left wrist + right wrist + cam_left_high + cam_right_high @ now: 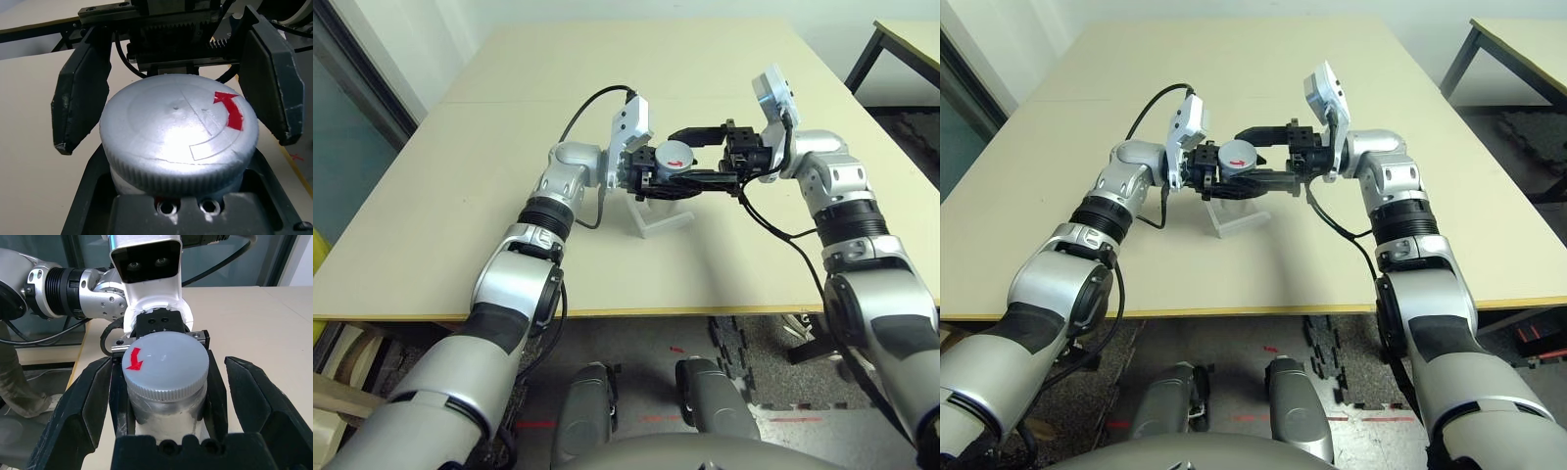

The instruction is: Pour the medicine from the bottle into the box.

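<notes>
Desk (509, 176): large, pale beige top. Second desk (911, 39): dark legs, far right corner. Floor mat (744, 362): dark, interlocking, beneath the near edge.

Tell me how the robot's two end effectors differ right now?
The left end effector is shut on the bottle, gripping its body; the right end effector is open, its fingers standing either side of the cap, holding nothing. They face each other above the table. Both have two black fingers.
</notes>
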